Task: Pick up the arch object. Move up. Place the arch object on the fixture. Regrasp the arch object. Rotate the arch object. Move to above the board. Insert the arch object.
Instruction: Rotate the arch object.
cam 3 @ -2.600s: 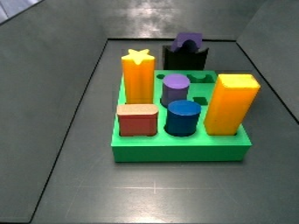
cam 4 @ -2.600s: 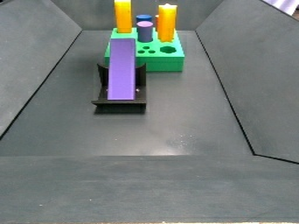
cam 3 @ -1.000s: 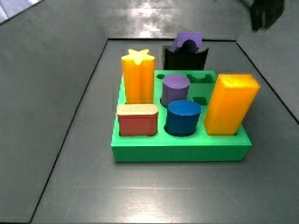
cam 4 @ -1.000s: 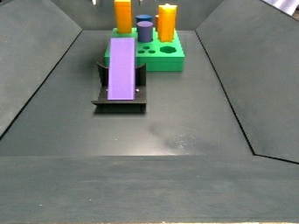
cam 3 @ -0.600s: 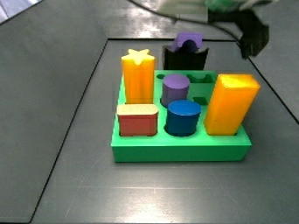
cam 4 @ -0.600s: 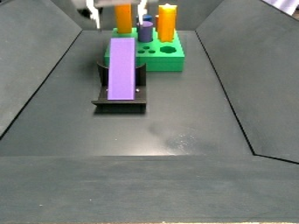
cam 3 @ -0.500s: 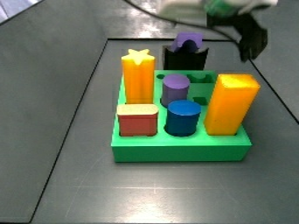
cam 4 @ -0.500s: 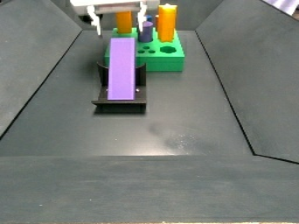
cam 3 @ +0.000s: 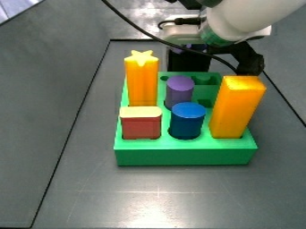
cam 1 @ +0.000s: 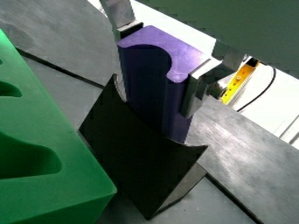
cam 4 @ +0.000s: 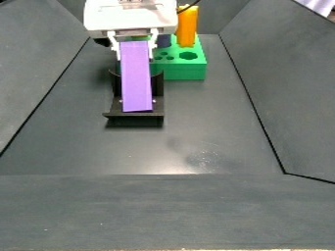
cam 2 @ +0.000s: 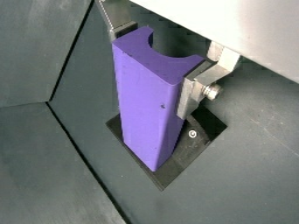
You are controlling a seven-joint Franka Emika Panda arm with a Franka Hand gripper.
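Note:
The purple arch object [cam 4: 135,78] leans upright on the dark fixture [cam 4: 133,115], in front of the green board [cam 4: 191,67]. My gripper [cam 4: 133,37] has come down over the arch's upper end. In both wrist views the arch [cam 1: 146,87] [cam 2: 146,96] fills the space between the silver fingers [cam 1: 200,80] [cam 2: 198,87], which touch its two flat sides. Its curved notch faces down towards the fixture. The gripper [cam 1: 156,66] [cam 2: 155,65] is shut on it. In a side view the arm [cam 3: 233,22] hides most of the arch and fixture.
The green board [cam 3: 180,152] holds a yellow star peg [cam 3: 141,76], an orange block [cam 3: 237,106], a purple cylinder [cam 3: 180,89], a blue cylinder [cam 3: 187,121] and a red block [cam 3: 140,123]. Dark sloping walls enclose the floor. The board's edge [cam 1: 35,131] lies right beside the fixture [cam 1: 140,166].
The arm came into view from above and dropped down onto the arch on the fixture. Its fingers now sit on the arch's sides. The arch has not moved.

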